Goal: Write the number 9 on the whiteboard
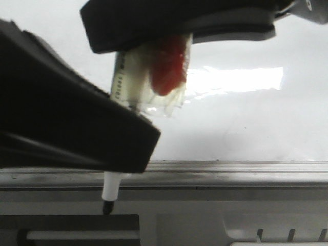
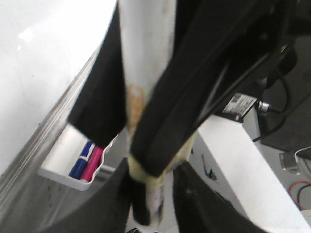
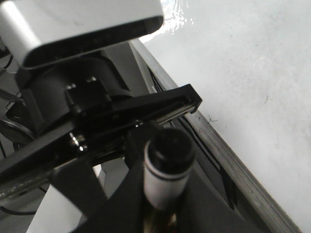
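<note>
The whiteboard (image 1: 246,123) fills the back, glossy with a bright glare and a grey ledge (image 1: 230,171) along its bottom edge. No drawn 9 shows on it; only tiny faint specks show in the right wrist view (image 3: 210,118). A white marker pen (image 1: 110,187) points its black tip down in front of the ledge. My left gripper (image 1: 130,154) is shut round its lower part. My right gripper (image 1: 154,31) is shut on its upper end, which is wrapped in clear tape with a red piece (image 1: 166,66). The marker also shows between the fingers in both wrist views (image 2: 146,58) (image 3: 167,170).
A small white tray (image 2: 60,174) beside the board holds a blue marker (image 2: 80,160) and a pink marker (image 2: 95,162). Grey casing with slots (image 1: 266,230) lies below the ledge. Cables and a connector (image 2: 265,104) are off to the side.
</note>
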Controlling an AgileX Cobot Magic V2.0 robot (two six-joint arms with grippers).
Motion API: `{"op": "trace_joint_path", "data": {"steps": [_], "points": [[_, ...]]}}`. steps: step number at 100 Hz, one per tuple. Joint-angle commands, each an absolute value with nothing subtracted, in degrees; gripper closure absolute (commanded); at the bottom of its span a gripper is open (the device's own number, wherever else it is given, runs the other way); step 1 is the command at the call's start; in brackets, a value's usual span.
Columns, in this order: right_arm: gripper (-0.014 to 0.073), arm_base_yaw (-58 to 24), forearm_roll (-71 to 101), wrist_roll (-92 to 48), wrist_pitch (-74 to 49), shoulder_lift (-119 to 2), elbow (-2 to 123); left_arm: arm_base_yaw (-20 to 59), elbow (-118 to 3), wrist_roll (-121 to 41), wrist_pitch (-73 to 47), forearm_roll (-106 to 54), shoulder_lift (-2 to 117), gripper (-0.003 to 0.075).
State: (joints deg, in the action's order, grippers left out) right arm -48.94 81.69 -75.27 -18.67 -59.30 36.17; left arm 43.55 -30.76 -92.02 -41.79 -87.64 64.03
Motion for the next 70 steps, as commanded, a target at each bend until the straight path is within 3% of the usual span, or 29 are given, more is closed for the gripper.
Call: {"op": "trace_joint_path", "data": {"steps": [1,10,16,45,56,70], "points": [[0.0648,-49.0,83.7,-74.7,-17.0,-58.1,38.2,43.9,-32.8,-89.9,-47.1,-92.5,62.4,0.0340],[0.0648,-49.0,83.2,-74.7,-16.9,-56.8,38.2,43.9,-32.8,-86.5,-49.3,-91.2,60.5,0.0201],[0.0647,-49.0,81.6,-74.4,-17.0,-55.6,38.2,43.9,-32.8,-84.2,-50.1,-89.5,58.5,0.0193],[0.0648,-49.0,65.0,-67.4,-21.4,-49.3,38.2,40.9,-32.8,-67.0,-39.6,-71.8,40.4,0.0349],[0.0649,-49.0,53.9,-66.1,-33.9,-49.7,39.5,38.5,-32.8,-63.2,-36.0,-66.8,35.3,0.0407],[0.0649,-49.0,30.1,-48.0,-47.0,-51.6,45.5,35.8,-32.8,-63.1,-35.0,-66.6,32.7,0.0475]]}}
